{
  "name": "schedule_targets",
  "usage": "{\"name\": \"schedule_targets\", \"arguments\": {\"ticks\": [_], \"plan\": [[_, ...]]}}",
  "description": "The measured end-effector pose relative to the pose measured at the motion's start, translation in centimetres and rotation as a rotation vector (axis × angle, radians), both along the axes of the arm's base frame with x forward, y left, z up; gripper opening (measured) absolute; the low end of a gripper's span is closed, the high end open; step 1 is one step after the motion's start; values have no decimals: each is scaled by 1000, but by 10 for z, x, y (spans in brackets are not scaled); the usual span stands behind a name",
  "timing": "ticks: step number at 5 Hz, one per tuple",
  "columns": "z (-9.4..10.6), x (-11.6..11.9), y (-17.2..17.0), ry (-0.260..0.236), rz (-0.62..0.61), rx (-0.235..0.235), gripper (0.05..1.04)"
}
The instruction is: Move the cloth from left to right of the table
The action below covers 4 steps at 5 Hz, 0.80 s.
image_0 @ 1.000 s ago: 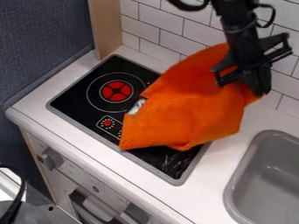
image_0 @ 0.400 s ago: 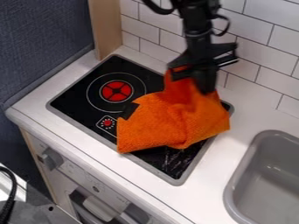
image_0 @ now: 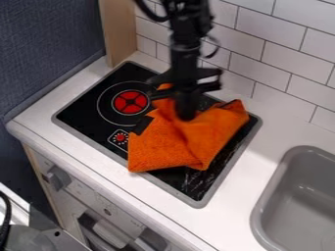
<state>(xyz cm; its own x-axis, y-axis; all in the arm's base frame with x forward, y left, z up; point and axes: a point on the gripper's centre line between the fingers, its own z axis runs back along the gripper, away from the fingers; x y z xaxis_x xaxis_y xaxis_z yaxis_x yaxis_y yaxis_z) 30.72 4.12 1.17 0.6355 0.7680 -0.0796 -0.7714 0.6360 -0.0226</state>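
Observation:
The black gripper (image_0: 178,105) hangs over the middle of the stove, its lower end pressed into the top of the orange cloth (image_0: 186,142). Bunched around the gripper, the cloth spreads down toward the front and right over the black cooktop (image_0: 98,125). One corner of it lies near the cooktop's front edge, and a dark tag shows at its left side. The gripper's body hides part of the cloth's upper edge.
A grey sink (image_0: 262,215) is set into the white counter (image_0: 252,166) at the right. White wall tiles (image_0: 281,63) rise behind, and a wooden post (image_0: 118,32) stands at the back left. Knobs (image_0: 59,177) line the stove front.
The gripper has moved left and lower, from the right back of the cooktop to over its middle. The cloth has come along, lying lower and more folded.

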Motion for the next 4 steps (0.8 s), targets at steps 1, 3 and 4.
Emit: {"name": "schedule_targets", "arguments": {"ticks": [1,3,4], "plan": [[-19,-13,11,30,21,-34,71],[10,-11,8,45,-6,-51,442],[36,0,11,26,-4,-9,751]]}}
